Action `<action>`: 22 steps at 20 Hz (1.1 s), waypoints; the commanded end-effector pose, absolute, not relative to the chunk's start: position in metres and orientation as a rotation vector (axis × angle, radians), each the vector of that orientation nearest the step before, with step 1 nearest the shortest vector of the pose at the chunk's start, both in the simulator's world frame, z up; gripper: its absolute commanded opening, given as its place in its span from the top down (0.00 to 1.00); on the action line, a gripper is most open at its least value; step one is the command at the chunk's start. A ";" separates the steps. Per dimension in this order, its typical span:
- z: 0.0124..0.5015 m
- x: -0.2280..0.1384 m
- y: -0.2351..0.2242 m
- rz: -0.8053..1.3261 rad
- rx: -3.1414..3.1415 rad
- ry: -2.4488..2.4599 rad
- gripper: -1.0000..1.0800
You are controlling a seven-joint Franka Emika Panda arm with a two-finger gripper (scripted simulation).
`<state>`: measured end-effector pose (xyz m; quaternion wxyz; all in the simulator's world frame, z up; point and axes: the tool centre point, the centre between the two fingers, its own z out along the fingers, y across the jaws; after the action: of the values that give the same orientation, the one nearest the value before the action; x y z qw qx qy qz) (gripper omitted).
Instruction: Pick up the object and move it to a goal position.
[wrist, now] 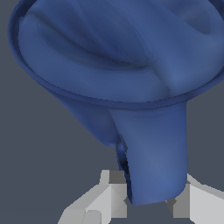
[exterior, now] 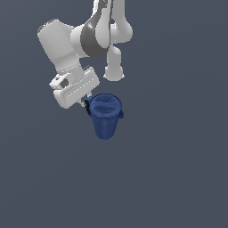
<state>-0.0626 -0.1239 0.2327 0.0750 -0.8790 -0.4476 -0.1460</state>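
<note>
The object, a dark blue tapered cup (exterior: 106, 116), stands upright in the middle of the exterior view with its wide round rim up. My gripper (exterior: 87, 103) is at the rim on the exterior view's left side, tilted. In the wrist view the cup (wrist: 122, 65) fills most of the picture. A blue part sticking out from its side, the handle or the spout (wrist: 153, 153), sits between my two light grey fingers (wrist: 107, 197). Both fingers touch this part, so the gripper (wrist: 149, 200) is shut on it. The fingertips are mostly hidden in the exterior view.
The white arm (exterior: 80, 42) reaches in from the top of the exterior view, above and behind the cup. The plain dark grey floor (exterior: 178, 178) lies all around.
</note>
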 end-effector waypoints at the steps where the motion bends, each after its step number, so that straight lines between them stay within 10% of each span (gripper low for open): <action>1: 0.242 -0.081 -0.118 -0.443 -2.638 -1.344 1.00; 22: 0.290 -0.186 -0.085 -0.448 -2.636 -1.341 1.00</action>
<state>-0.1845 -0.0855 0.2871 0.0756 -0.8789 -0.4472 -0.1480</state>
